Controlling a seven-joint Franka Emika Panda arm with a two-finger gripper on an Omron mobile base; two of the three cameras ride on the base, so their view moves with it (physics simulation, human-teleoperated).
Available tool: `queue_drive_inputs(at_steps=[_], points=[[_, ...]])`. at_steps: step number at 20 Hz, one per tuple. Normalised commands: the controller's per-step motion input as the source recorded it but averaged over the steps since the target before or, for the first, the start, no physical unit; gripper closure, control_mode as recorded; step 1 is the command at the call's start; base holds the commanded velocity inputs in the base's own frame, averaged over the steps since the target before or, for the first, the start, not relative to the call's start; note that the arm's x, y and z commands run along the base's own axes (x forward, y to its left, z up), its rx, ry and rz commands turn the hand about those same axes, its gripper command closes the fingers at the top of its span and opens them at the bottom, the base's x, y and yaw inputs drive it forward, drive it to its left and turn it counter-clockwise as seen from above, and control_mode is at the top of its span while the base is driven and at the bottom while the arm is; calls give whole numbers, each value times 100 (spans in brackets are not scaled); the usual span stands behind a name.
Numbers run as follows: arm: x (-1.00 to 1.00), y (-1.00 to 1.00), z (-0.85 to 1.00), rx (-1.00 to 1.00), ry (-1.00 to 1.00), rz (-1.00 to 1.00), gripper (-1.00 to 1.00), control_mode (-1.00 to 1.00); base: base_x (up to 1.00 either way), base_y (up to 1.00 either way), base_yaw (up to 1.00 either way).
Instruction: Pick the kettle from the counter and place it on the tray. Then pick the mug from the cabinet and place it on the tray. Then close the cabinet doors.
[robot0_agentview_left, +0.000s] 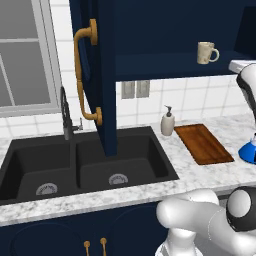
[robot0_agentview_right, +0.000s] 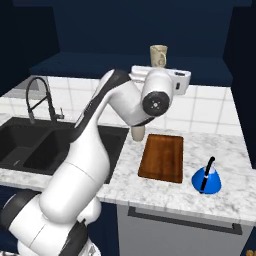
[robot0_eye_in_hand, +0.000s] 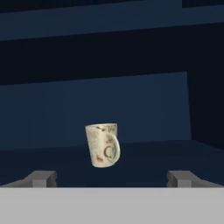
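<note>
In the left base view we saw the mug (robot0_agentview_left: 207, 52) standing upright on the shelf of the cabinet (robot0_agentview_left: 165, 65), its loop handle turned to the right, with one of the cabinet doors (robot0_agentview_left: 102, 75) swung wide over the sink (robot0_agentview_left: 85, 162) so the shelf lay exposed. The tray (robot0_agentview_left: 204, 144) sat bare on the surface (robot0_agentview_left: 200, 172) just right of the soap bottle (robot0_agentview_left: 167, 122), and the kettle (robot0_agentview_left: 248, 151) stood on the stone beside the tray's right edge, not on it — so we judged that the first step was not done, though the arm was already raised toward the shelf. In the right base view we found the same layout from the other side: the kettle stood upright just off the tray's near right corner, its black handle up, and the wrist was lifted level with the shelf, the mug showing just above it. In the hand view our hand (robot0_eye_in_hand: 113, 178) pointed straight into the cabinet, its fingertips (robot0_eye_in_hand: 41, 178) spread wide apart and holding nothing, with the mug centred between them but well back on the shelf. We read that wide spread as room to take the mug's body; the handle faced the camera, slightly to the right, so the jaws would need to close on the walls and miss the loop.
</note>
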Motion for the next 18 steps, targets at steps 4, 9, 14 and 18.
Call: queue_drive_inputs(at_steps=[4, 9, 14, 18], points=[[1, -3, -11, 0, -20, 0, -100, -100, 0, 0, 0], [12, -3, -20, -1, 5, 4, -100, -100, 0, 0, 0], [29, -5, 0, 2, 16, 0, -100, -100, 0, 0, 0], [29, -5, 19, 4, 21, 0, -100, -100, 0, 0, 0]])
